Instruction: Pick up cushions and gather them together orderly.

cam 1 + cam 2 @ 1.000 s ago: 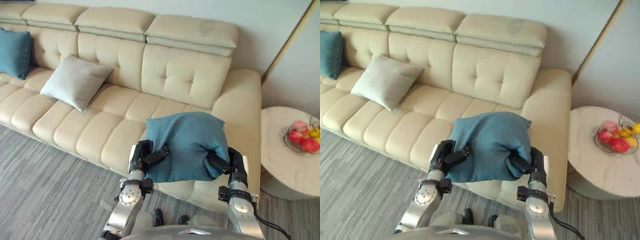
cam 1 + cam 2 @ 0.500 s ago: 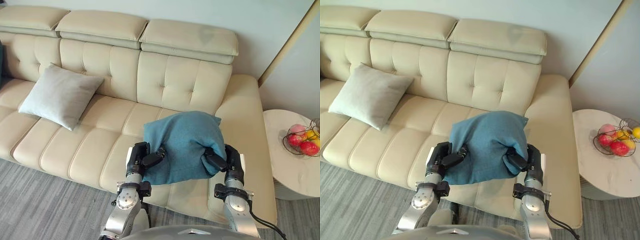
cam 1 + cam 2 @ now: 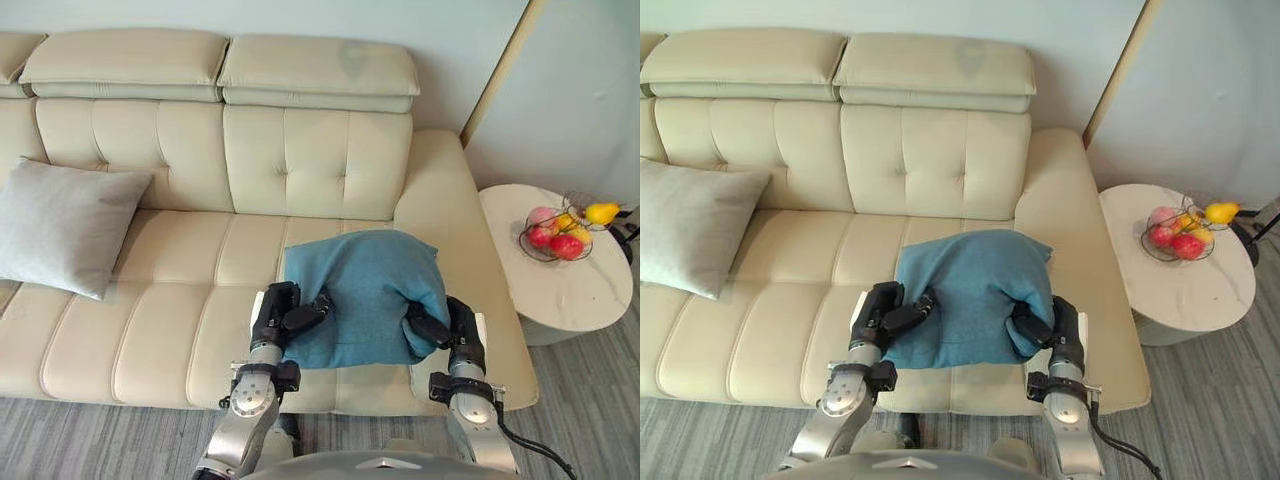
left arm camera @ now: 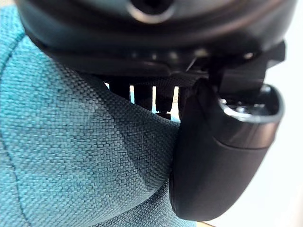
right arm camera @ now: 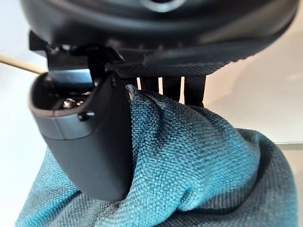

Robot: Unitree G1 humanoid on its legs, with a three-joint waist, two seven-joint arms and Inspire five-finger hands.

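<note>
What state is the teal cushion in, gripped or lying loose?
Gripped: left hand and right hand pinch the teal cushion at opposite edges.

No readable text, label, number or sign on teal cushion point(image 3: 362, 292), sofa point(image 3: 190, 185), side table point(image 3: 565, 290).

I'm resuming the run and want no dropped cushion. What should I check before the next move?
1. Left hand curled on the blue cushion: ok.
2. Right hand curled on its other side: ok.
3. Cushion lifted off the sofa seat: cannot tell.
4. Grey cushion in sight, on the sofa to the left: ok.
5. Fruit bowl on the side table apart from the right arm: ok.
</note>
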